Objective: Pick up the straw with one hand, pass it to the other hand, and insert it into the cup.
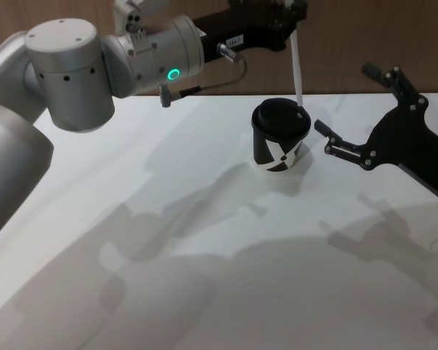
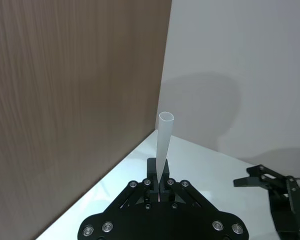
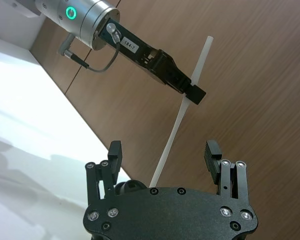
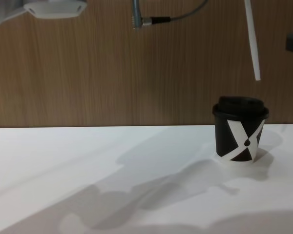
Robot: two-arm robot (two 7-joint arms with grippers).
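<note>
As seen from the head, starting left: got the left arm (image 1: 66, 65) stretched from the left edge across the back of the white table (image 1: 131, 219), green ring light (image 1: 174, 74) lit near the wrist. Following it right, find the left gripper (image 1: 290, 22) up high over the far side, clenched on the straw (image 1: 298, 69) above the tube's middle. Checked against left wrist view: fingers (image 2: 151, 170) pinched tight on both sides of the white tube, one open end poking out past them. Holding it near upright with a slight tilt, lower end aimed down at the cup (image 1: 279, 138). From chest view, seeing that lower end hanging in air just above the black domed lid (image 4: 240, 102), over its right side, not touching, not inserted. Seeing the cup upright on the table, right of centre, near the wood wall (image 4: 88, 73), X pattern facing the robot. Further right, find the right gripper (image 1: 344, 98) just beside the cup, raised above lid height, fingers spread wide and grasping nothing. Checked against right wrist view: both fingers apart, straw and left gripper farther off and well apart from them, edge of the lid peeking just past the gripper body.
</note>
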